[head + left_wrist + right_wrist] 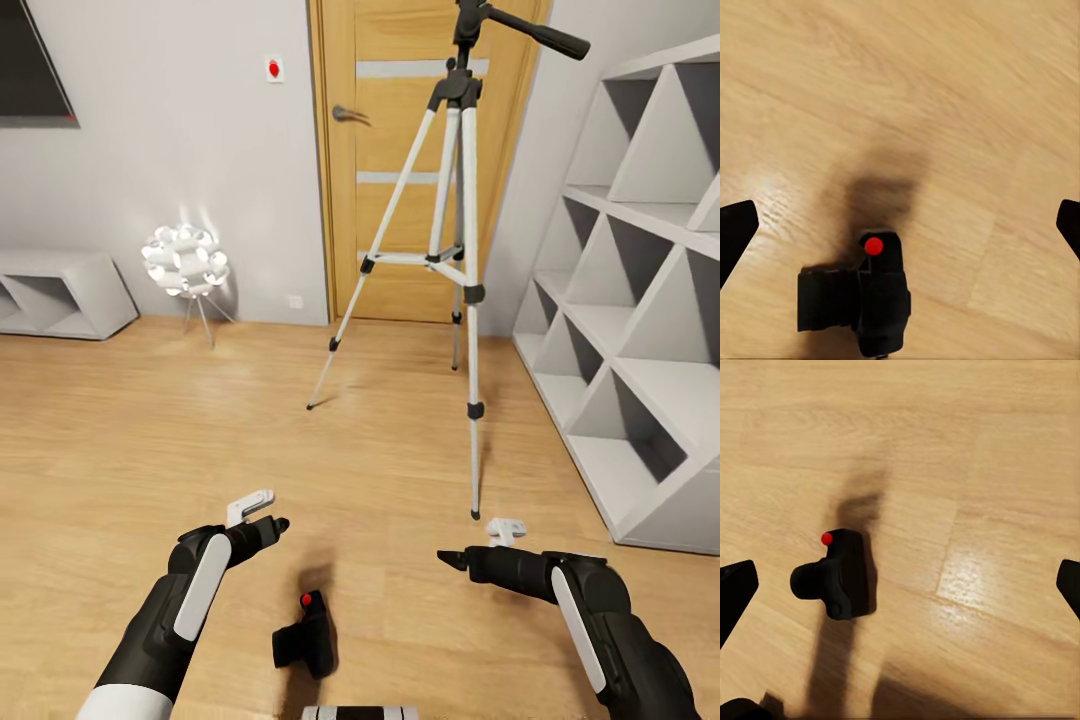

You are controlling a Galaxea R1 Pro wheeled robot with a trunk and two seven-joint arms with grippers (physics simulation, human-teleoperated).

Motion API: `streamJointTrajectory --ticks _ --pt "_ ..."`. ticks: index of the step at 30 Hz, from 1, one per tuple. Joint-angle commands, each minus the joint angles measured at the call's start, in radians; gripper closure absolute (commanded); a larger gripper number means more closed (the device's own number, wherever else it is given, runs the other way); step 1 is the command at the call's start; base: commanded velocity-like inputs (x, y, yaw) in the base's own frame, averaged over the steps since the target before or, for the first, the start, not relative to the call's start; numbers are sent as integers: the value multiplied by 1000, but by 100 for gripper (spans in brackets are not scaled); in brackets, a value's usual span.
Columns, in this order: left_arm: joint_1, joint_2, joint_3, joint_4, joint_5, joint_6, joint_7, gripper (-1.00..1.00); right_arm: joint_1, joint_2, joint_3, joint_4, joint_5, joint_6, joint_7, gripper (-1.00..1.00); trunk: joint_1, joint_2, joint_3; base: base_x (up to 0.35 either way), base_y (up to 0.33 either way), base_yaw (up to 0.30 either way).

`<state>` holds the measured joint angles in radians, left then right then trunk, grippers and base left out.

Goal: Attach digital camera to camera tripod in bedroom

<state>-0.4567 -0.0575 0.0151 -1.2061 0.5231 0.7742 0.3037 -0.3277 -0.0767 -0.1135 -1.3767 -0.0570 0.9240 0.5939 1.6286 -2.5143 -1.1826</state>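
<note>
Grey low shelving (65,292) sits against the wall at the far left of the head view, and just to its right a white ball-shaped lamp (185,260) stands on thin legs on the wood plank floor (150,440). Nearer the camera, the left gripper (270,525) hangs above the floor, holding nothing; in the left wrist view its two black fingertips (735,232) sit at opposite edges of the picture, spread wide. Between the two arms the digital camera (305,640) lies on the floor, its stubby lens pointing toward the left arm and its red button (307,599) facing up; both wrist views look down on it (859,300) (836,574), apart from either gripper. Behind it, in front of the oak door (400,150), the camera tripod (450,260) stands upright on its silver legs, black pan handle (535,35) angled to the right. The right gripper (455,558) is likewise spread and empty, fingertips (736,592) at the picture's edges. A white cube shelf (640,300) lines the right wall.
</note>
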Motion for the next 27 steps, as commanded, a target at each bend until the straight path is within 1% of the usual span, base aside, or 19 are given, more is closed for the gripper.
streamJointTrajectory --ticks 1,27 --pt "0 -1 1 -1 11 4 8 -100 -1 0 -1 -1 -6 7 0 -100 0 -1 -5 0 0 0" --pt "0 -1 0 -1 10 4 9 -100 -1 0 -1 4 -6 7 -1 -100 12 -7 -105 0 0 0"
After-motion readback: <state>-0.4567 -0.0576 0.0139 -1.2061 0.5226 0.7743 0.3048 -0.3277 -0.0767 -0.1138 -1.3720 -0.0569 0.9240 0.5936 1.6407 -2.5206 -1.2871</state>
